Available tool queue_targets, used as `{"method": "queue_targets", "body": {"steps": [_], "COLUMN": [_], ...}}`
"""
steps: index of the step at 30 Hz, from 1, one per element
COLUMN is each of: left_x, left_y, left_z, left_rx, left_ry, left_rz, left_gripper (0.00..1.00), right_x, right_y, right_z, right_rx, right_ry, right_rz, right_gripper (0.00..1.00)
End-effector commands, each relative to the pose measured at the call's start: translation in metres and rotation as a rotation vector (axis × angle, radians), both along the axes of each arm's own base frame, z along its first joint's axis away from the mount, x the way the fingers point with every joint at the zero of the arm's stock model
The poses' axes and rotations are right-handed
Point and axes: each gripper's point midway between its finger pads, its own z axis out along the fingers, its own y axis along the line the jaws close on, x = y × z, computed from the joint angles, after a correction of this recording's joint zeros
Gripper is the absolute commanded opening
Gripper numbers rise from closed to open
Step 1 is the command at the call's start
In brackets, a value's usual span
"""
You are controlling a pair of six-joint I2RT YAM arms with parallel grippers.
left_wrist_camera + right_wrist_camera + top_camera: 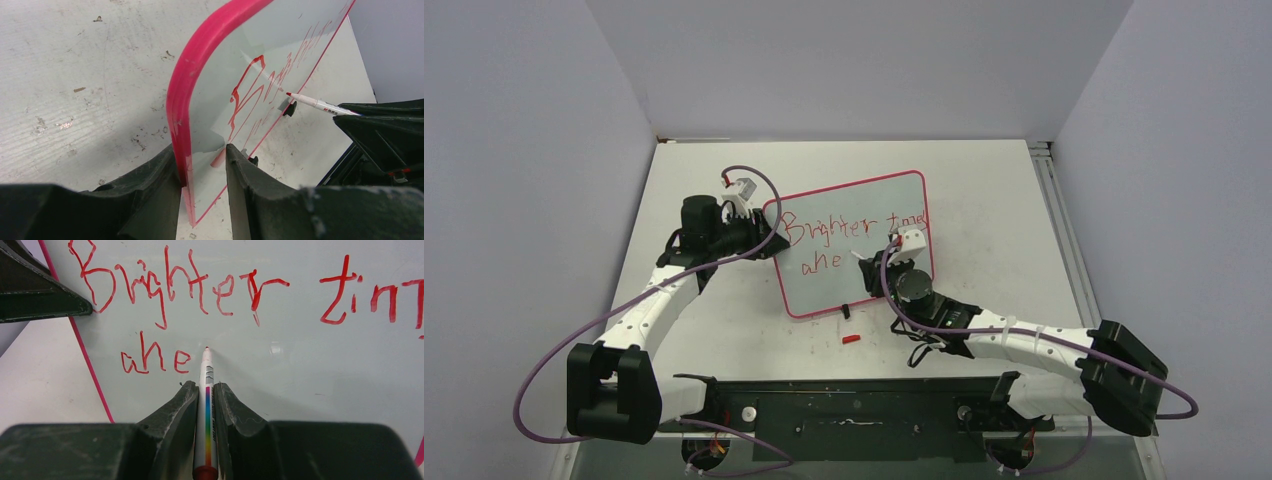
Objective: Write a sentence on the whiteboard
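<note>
Right wrist view: anything in the right tool [205, 387]?

Yes. Shut tight on a marker [206, 371], white barrel with a rainbow stripe, red tip pointing away from the camera.

And the tip?

At the white face of the whiteboard [290, 360], just right of the "e". Touching or a hair off, cannot tell.

Writing [185, 285] on it?

Red, thin, uneven. Upper line: "Brighter", then "tim" running off the right edge of view. Lower line: only "ahe", under "Brighter".

Left tool [202, 152]?

Part open, yet pinching the whiteboard by its pink frame near a rounded corner, one finger on the written face, the other on the far side of the frame. Seen edge-on from the left wrist, with the marker reaching in from the right.

Where on the bench [994, 190]?

About the middle, between the two arms, turned a little askew. Left side in the left tool, right part hidden in places by the right arm.

Anything else lying about?

Small red piece [851, 339] on the bench, just in front of the near frame and apart from it. Too small to name.
</note>
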Motion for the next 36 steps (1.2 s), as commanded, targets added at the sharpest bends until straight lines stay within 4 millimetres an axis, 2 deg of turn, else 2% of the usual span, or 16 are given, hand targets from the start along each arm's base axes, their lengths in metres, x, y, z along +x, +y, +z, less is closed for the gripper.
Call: {"method": "queue_targets", "body": {"steps": [1, 15, 24, 30, 36], "left_x": [0.006, 0.006, 0.006, 0.006, 0.006], "left_y": [-0.006, -0.006, -0.006, -0.006, -0.006], "left_z": [0.03, 0.029, 0.03, 0.03, 0.03], "left_rx": [-0.034, -0.032, -0.033, -0.034, -0.034], "left_ry": [-0.086, -0.084, -0.086, -0.086, -0.086], "left_rz": [-0.03, -0.028, -0.028, -0.03, -0.03], "left_gripper": [0.34, 0.34, 0.34, 0.34, 0.34], "right_x": [0.002, 0.005, 0.008, 0.004, -0.005], "right_y": [0.004, 0.003, 0.014, 0.018, 0.013], "right_z": [0.004, -0.005, 0.004, -0.006, -0.018], "right_rx": [0.033, 0.019, 0.034, 0.013, -0.004], "right_ry": [-0.017, 0.0, -0.027, -0.003, 0.033], "right_rz": [0.012, -0.001, 0.033, 0.06, 0.066], "right_gripper": [0.05, 0.05, 0.05, 0.05, 0.05]}}
